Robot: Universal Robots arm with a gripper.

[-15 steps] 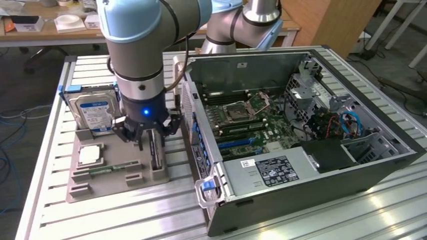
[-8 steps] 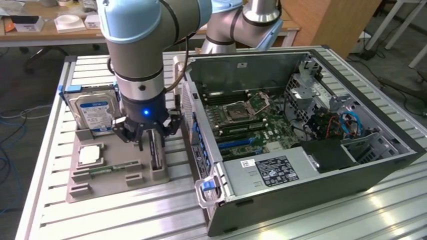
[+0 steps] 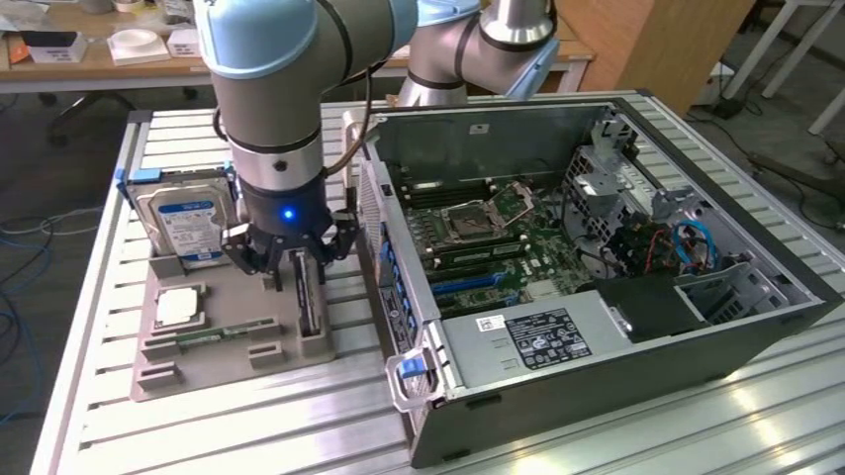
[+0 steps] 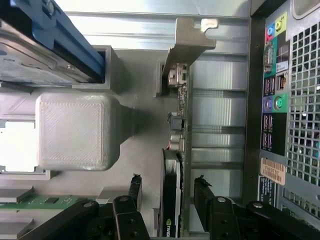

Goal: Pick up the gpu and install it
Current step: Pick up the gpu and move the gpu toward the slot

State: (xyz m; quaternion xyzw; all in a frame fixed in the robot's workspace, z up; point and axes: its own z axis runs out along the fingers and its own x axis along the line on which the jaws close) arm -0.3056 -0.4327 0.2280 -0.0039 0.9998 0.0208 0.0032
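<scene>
**A:** How does the claw [image 4: 167, 181] stand?

**B:** Open, a finger on each side of the gpu [image 4: 171, 205], with a gap showing on both sides.

**A:** Where's the gpu?

**B:** On edge in the grey tray [image 3: 212, 361] on the bench [image 3: 198, 430], beside the computer case [image 3: 595, 346]. I'd centre the claw, then close squarely on the flat faces.

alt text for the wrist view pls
The open gripper straddles the gpu, which stands on edge in a grey holder, with the jaws clear of the card on either side. Its silvery bracket is at the far end, and the computer case's rear port panel lies beside it.
</scene>
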